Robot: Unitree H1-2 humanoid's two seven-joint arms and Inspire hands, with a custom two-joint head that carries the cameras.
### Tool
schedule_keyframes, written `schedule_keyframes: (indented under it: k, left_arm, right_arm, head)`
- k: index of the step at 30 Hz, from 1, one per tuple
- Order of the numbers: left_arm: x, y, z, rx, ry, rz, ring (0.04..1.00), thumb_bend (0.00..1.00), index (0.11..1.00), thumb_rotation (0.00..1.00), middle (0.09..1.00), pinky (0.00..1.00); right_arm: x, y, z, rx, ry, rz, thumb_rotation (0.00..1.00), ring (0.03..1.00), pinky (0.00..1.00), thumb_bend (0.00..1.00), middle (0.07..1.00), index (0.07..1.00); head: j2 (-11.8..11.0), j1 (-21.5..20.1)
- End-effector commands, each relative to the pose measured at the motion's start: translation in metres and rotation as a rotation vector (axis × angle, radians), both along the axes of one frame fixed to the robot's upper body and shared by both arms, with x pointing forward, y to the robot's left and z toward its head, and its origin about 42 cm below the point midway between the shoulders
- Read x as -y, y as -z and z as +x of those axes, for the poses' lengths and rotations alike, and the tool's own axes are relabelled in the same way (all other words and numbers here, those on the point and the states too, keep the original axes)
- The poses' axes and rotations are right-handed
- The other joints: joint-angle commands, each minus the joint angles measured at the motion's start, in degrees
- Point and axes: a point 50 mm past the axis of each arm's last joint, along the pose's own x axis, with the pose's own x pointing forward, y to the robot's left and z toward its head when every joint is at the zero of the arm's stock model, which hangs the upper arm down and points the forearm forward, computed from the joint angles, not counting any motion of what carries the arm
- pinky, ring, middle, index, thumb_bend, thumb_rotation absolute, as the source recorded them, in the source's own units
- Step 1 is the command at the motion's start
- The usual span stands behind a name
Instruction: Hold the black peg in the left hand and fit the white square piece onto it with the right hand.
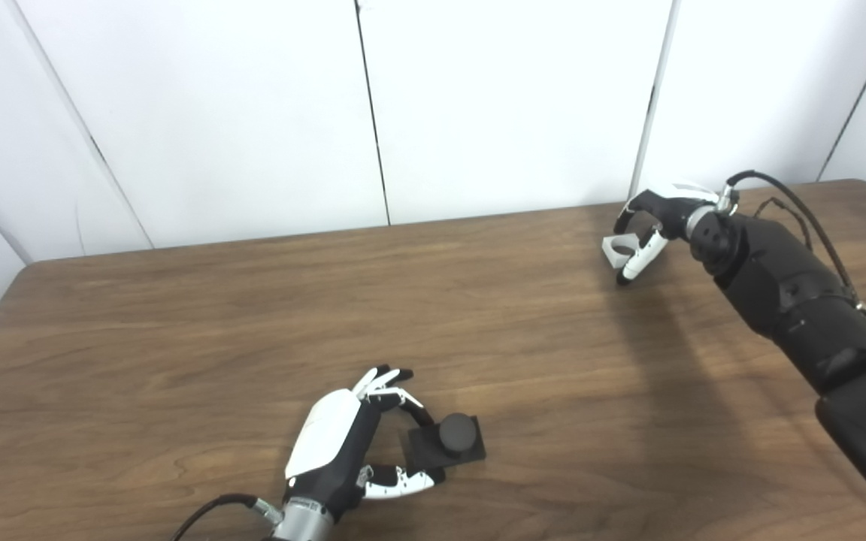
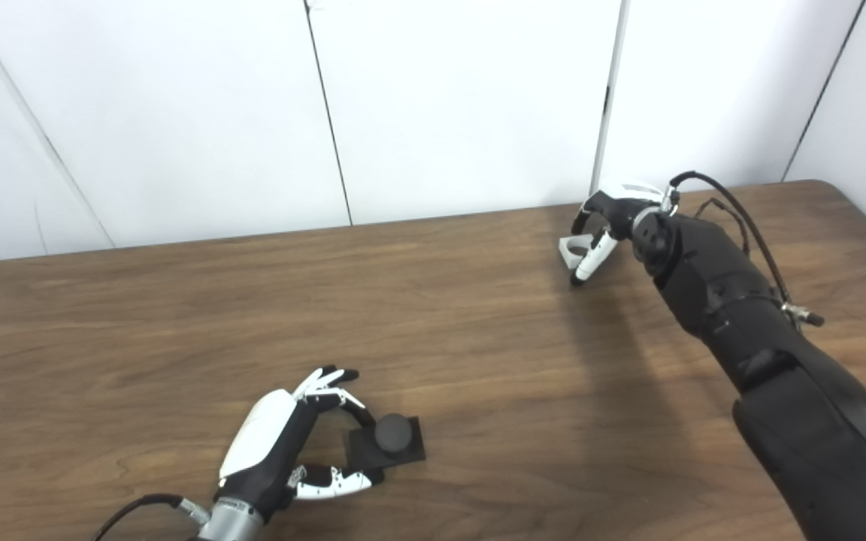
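Left hand [image 1: 343,443] near the table's [image 1: 177,338] front edge, fingers curled around the black peg's [image 1: 444,442] base, right hand [image 1: 655,222] near the far edge pinching the white piece [image 1: 619,249], its hole partly hidden

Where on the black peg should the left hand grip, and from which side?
Grip the flat square base of the black peg by its near-left edges, coming from the left. The left hand is already cupped there, and this likely keeps the round post on top free.

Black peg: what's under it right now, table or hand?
The black peg stands on its own square black base, which lies flat on the table. The left hand is cupped around the base's left side; that edge is hidden.
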Motion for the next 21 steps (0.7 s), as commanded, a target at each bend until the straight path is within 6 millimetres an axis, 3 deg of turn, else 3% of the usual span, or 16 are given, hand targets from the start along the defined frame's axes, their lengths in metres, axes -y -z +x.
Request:
schedule_keyframes:
  k: [1,19,20,21]
  left_arm:
    - [0.0026,-0.0083,-0.0007,0.041,0.013,-0.006,0.961,0.5,0.494,0.09,0.89,0.9]
    - [0.0012,-0.011,-0.0016,0.036,0.009,-0.012,0.967,0.5,0.494,0.09,0.894,0.93]
    - [0.0011,-0.0112,-0.0016,0.035,0.009,-0.011,0.967,0.5,0.494,0.09,0.894,0.93]
    - [0.0012,-0.0113,-0.0017,0.035,0.008,-0.01,0.967,0.5,0.494,0.08,0.893,0.93]
  right_arm:
    - [-0.0077,-0.0417,0.0137,0.111,-0.028,-0.002,0.17,0.989,0.89,0.85,0.934,0.69]
    - [-0.0039,-0.0338,0.0122,0.115,-0.016,0.015,0.1,0.969,0.86,0.81,0.919,0.613]
    - [-0.0037,-0.0335,0.0119,0.118,-0.016,0.014,0.11,0.967,0.86,0.76,0.917,0.586]
    - [-0.0037,-0.0333,0.0116,0.12,-0.016,0.014,0.12,0.964,0.86,0.62,0.914,0.531]
  head:
    - [0.04,-0.05]
    - [0.09,-0.19]
    - [0.09,-0.19]
    - [0.09,-0.19]
